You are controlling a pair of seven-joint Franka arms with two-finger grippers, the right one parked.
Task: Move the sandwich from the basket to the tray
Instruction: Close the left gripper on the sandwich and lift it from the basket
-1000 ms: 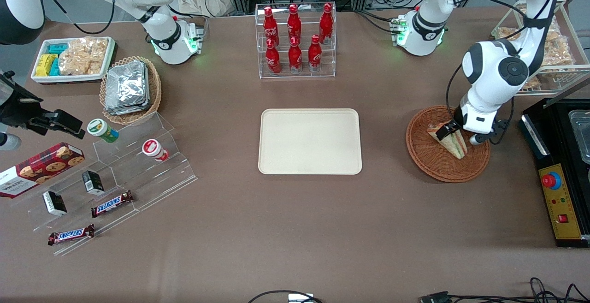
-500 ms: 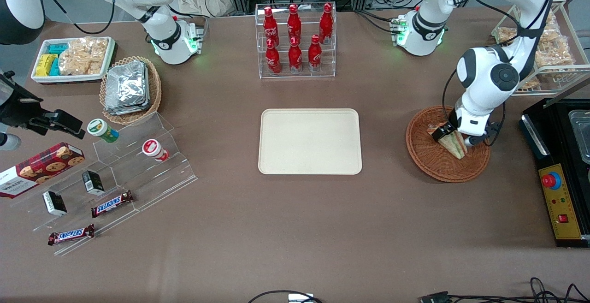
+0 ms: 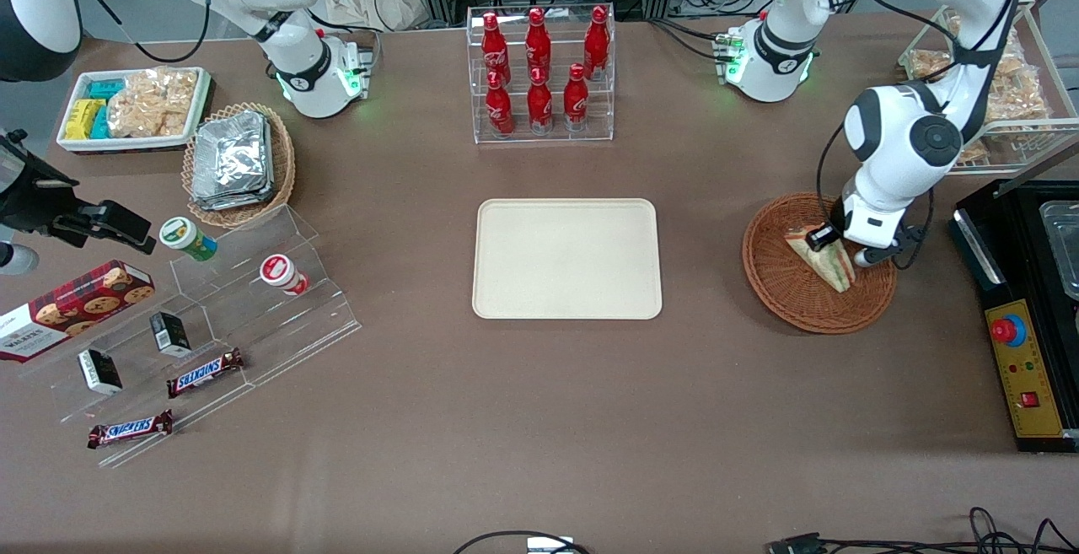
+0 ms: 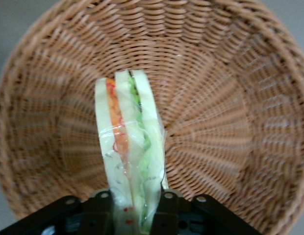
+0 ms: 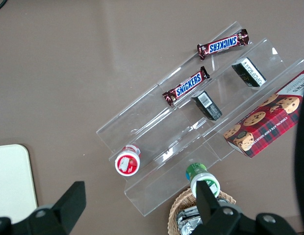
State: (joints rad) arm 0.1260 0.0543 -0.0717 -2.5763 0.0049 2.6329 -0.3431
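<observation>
Gripper grips sandwich over basket, tray bare

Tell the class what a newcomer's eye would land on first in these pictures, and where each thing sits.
First, the white arm's pincer, shut on the striped sandwich in the round brown basket at the working arm's end of the table. Next, the plain cream tray at the table's middle. Then the rack of red bottles, farther from the front camera than the tray.
</observation>
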